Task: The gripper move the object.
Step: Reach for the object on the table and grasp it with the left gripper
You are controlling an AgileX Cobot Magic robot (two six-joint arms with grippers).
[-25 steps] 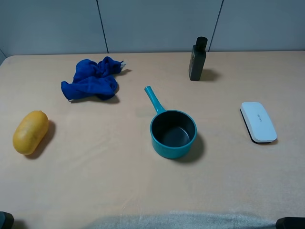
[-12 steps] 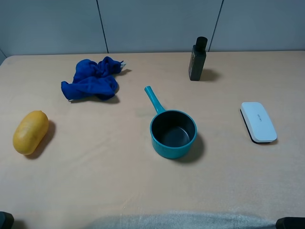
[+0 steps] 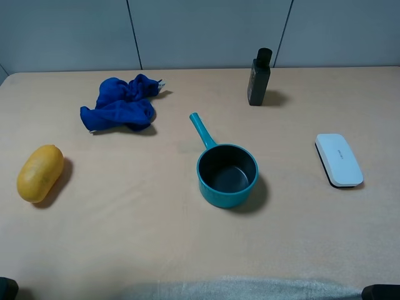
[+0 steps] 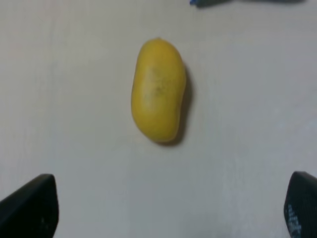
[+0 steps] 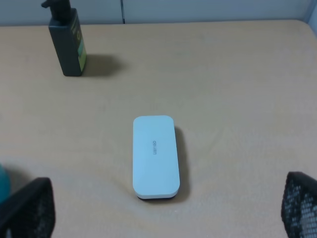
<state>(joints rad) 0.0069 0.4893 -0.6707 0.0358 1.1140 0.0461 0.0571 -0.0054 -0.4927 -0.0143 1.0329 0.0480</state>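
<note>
Fruit [image 3: 39, 173], yellow and mango-like, lies on its side at the left of the tan table [image 3: 125, 237], smooth, plump and oblong. Our left gripper [image 4: 166, 206] hangs open, jaws wide, with the fruit centred beyond them, so we judge it the object to move. Further right sit a blue cloth [image 3: 119, 105], a teal saucepan [image 3: 227, 175], a dark bottle [image 3: 259, 78] and a white case [image 3: 338, 159], before which our right gripper [image 5: 163, 206] also gapes, empty.
</note>
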